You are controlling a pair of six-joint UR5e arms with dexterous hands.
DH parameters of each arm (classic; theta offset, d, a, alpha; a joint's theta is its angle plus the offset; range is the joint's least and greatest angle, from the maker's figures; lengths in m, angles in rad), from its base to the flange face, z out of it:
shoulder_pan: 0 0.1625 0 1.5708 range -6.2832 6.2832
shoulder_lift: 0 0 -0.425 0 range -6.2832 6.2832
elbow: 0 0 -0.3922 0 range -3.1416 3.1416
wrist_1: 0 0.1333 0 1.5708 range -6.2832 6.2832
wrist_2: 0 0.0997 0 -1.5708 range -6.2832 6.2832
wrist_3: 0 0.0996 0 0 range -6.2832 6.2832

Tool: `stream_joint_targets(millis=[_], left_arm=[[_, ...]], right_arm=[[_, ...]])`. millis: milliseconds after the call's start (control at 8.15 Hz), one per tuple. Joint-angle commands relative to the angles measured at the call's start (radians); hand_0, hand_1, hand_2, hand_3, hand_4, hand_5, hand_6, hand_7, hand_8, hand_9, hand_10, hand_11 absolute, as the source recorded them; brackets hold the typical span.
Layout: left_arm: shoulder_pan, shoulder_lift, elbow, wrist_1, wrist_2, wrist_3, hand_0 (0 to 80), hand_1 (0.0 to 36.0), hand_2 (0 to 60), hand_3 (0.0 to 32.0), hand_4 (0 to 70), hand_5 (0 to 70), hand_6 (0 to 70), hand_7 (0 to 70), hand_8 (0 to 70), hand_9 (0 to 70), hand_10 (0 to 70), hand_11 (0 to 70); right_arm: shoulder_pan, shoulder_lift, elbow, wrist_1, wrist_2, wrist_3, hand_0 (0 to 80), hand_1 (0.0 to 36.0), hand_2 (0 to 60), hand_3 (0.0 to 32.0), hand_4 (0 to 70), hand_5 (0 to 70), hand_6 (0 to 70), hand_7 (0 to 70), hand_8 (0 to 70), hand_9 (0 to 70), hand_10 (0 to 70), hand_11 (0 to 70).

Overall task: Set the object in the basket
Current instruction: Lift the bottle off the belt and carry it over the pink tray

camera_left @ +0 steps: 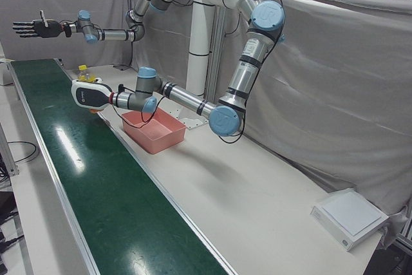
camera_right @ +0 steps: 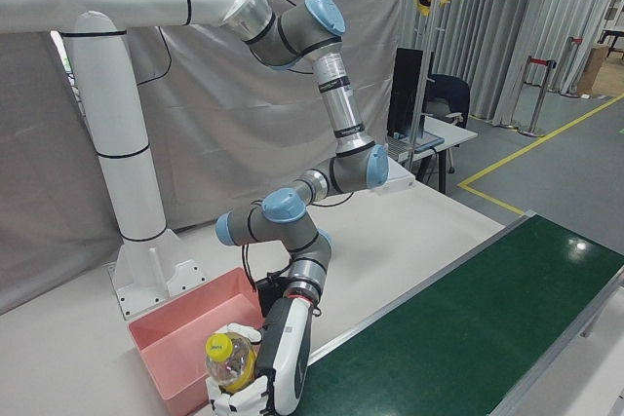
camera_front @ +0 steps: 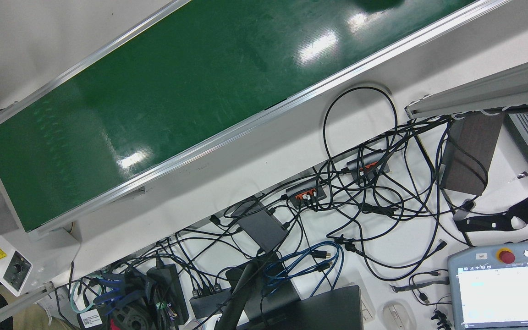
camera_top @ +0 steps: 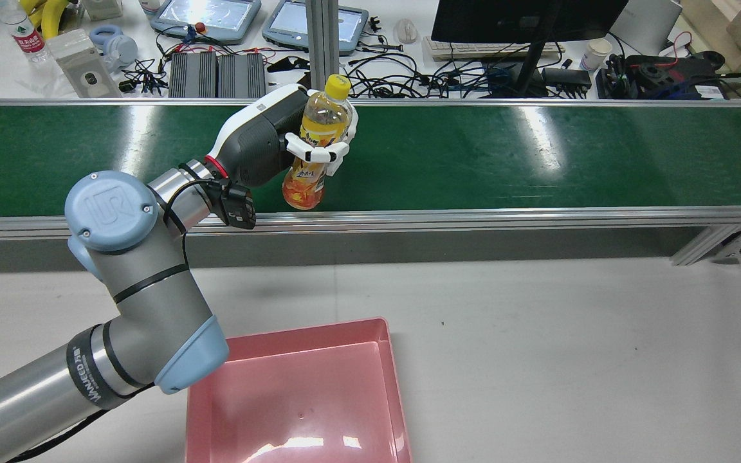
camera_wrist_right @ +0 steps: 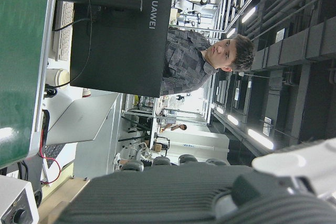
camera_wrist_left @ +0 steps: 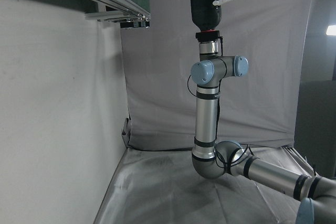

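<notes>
An orange drink bottle [camera_top: 324, 120] with a yellow cap stands almost upright in my left hand [camera_top: 261, 138], which is shut on it, white fingers wrapped round its middle. The bottle hangs over the near edge of the green conveyor belt [camera_top: 538, 154]. The right-front view shows the same bottle [camera_right: 231, 358] and left hand [camera_right: 285, 358] low beside the belt. The pink basket [camera_top: 384, 360] lies empty on the white table, closer to the robot than the hand. My right hand [camera_left: 29, 28], black, is raised high over the belt's far end, fingers flat and spread, holding nothing.
Past the belt, a desk holds cables, teach pendants [camera_top: 206, 16] and a monitor [camera_wrist_right: 121, 30], with a person [camera_wrist_right: 199, 61] behind it. The belt [camera_front: 177, 91] carries nothing in the front view. White table stretches right of the basket [camera_left: 154, 134].
</notes>
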State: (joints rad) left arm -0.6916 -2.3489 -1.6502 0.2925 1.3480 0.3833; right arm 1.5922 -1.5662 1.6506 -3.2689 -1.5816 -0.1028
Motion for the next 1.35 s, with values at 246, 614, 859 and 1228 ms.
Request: stream_joint_targets(millis=[246,614,859,1228], left_arm=[[0.118,0.175,-0.361,0.171,-0.003,0.008,51.9,36.0,60.0,0.0,66.2,70.0,59.6,70.0,70.0,70.0,70.0,70.0],[0.173,0.175,-0.376,0.172,-0.004,0.012,53.1,36.0,60.0,0.0,64.5,70.0,57.1,70.0,70.0,70.0,70.0,70.0],[0.175,0.201,-0.416,0.168,-0.006,0.015,50.5,34.4,60.0,0.0,57.4,70.0,49.6,67.3,66.2,70.0,69.6,70.0],[0.205,0.286,-0.491,0.133,-0.001,0.02,48.5,10.6,19.9,0.0,35.6,55.1,18.0,25.6,32.7,42.6,33.3,47.9]], right_arm=[[0.0,0.0,0.0,0.0,0.0,0.0,0.0,0.0,0.0,0.0,0.0,0.0,0.0,0.0,0.0,0.0,0.0,0.0],[0.0,0.0,0.0,0.0,0.0,0.0,0.0,0.0,0.0,0.0,0.0,0.0,0.0,0.0,0.0,0.0,0.0,0.0],[0.0,0.0,0.0,0.0,0.0,0.0,0.0,0.0,0.0,0.0,0.0,0.0,0.0,0.0,0.0,0.0,0.0,0.0],[0.0,0.0,-0.002,0.0,0.0,0.0,0.0,0.0,0.0,0.0,0.0,0.0,0.0,0.0,0.0,0.0,0.0,0.0]])
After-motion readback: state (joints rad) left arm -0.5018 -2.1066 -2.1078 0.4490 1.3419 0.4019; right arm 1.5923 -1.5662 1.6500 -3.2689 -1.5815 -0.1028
